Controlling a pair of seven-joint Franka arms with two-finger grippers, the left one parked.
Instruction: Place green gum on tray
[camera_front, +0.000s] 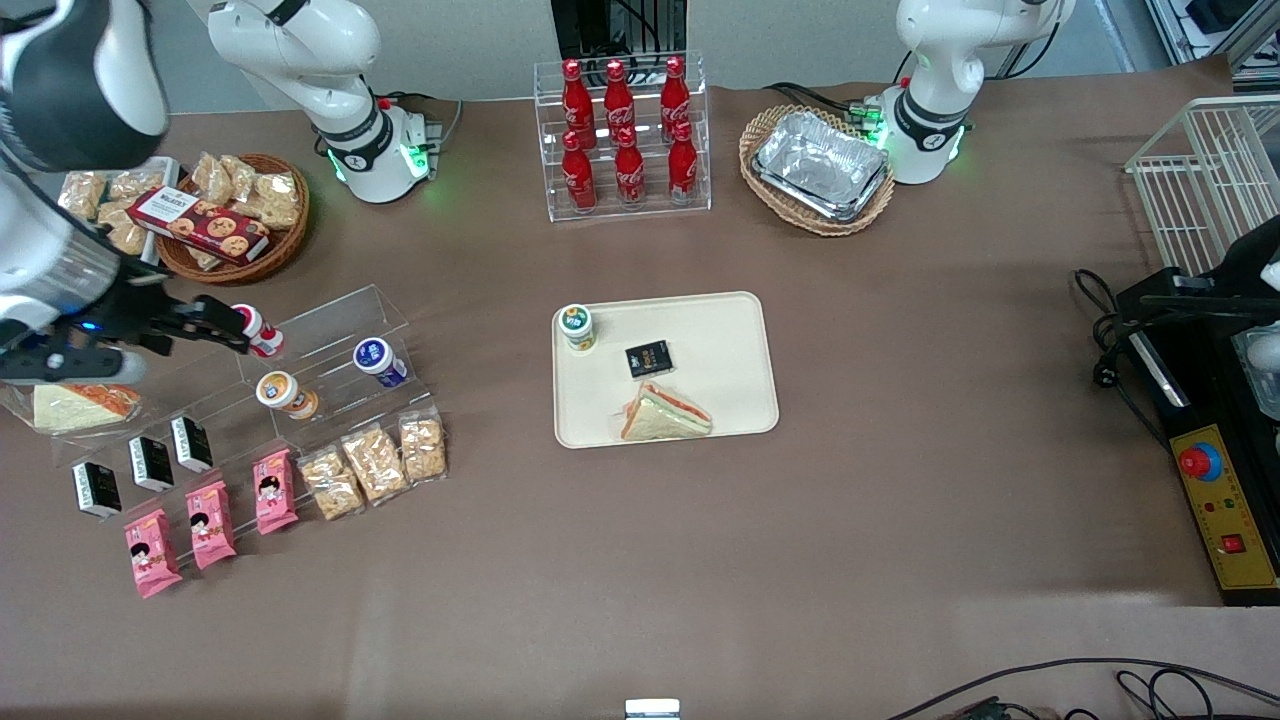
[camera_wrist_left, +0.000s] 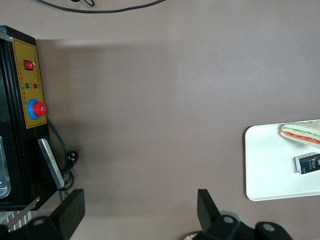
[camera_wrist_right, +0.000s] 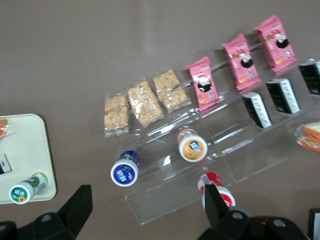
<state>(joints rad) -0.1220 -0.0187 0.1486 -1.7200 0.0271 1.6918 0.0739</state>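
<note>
**Q:** Where is the gripper (camera_front: 215, 328), and in what state?

**A:** It hangs above the clear acrylic stand (camera_front: 330, 345) at the working arm's end of the table, high over the red-lidded canister (camera_front: 258, 330). Its fingers are spread wide and hold nothing, as the right wrist view confirms.

**Q:** What lies outward from it?

**A:** On the stand, the orange-lidded canister (camera_front: 283, 392) and blue-lidded canister (camera_front: 378, 361); nearer the front camera, the snack packs (camera_front: 375, 462).

**Q:** And the green gum (camera_front: 577, 326)?

**A:** Upright on the tray (camera_front: 720, 345), in a corner close to the rim, well apart from the gripper. A small black packet (camera_front: 648, 359) and a sandwich (camera_front: 662, 413) share the tray.

**Q:** How is the step done well, then?

**A:** By this evidence the placement appears complete. The sound course is a clear retreat: keep the open fingers above the stand's canisters so none is knocked over, and leave the gum undisturbed.
</note>
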